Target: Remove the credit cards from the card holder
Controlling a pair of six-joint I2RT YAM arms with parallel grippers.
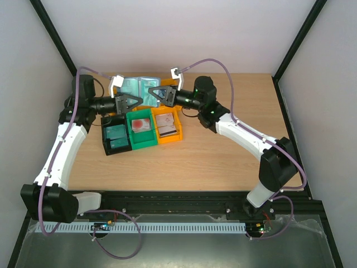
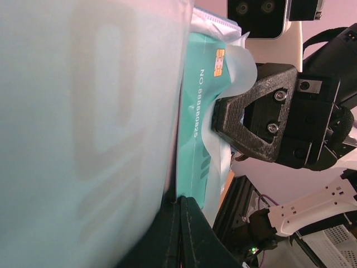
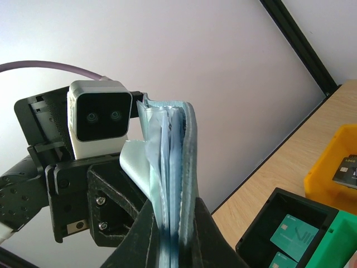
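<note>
— The left gripper (image 1: 138,100) and right gripper (image 1: 154,92) are clamping the card holder (image 1: 139,86), upper centre.
— Some credit cards (image 1: 142,125) are lying in the bins (image 1: 143,144) below; one teal card (image 2: 195,134) is waiting inside.

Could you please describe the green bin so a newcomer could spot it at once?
On the wooden table, three small bins stand in a row. The green bin is the middle one, between the black bin and the orange bin, and alone holds a white-and-red card.

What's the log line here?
left tool: shut on card holder | right tool: shut on it | card holder: aloft | teal card: not yet out
</note>
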